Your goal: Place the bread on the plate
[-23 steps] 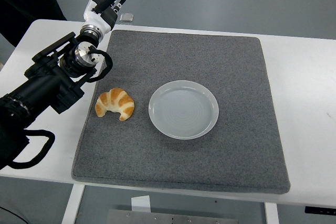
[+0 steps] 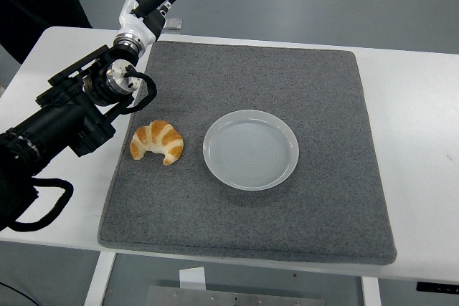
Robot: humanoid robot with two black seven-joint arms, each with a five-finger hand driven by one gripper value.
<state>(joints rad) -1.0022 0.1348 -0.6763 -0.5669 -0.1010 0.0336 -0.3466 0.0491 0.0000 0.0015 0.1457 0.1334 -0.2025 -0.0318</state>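
A golden croissant (image 2: 156, 142) lies on the left part of the grey mat (image 2: 251, 227), just left of the round pale plate (image 2: 251, 150), a small gap between them. The plate holds nothing. My left hand (image 2: 149, 1) is raised beyond the mat's far left corner, well behind the croissant, with its fingers spread and nothing in them. Its black forearm (image 2: 68, 116) runs in from the left edge, passing just left of the croissant. No right arm shows.
The mat covers most of the white table (image 2: 419, 148). A small grey object (image 2: 172, 24) sits at the table's far edge, just right of my left hand. A dark shape fills the top left corner.
My left hand has lifted slightly further up and away over the table's far edge. The croissant and plate have not moved.
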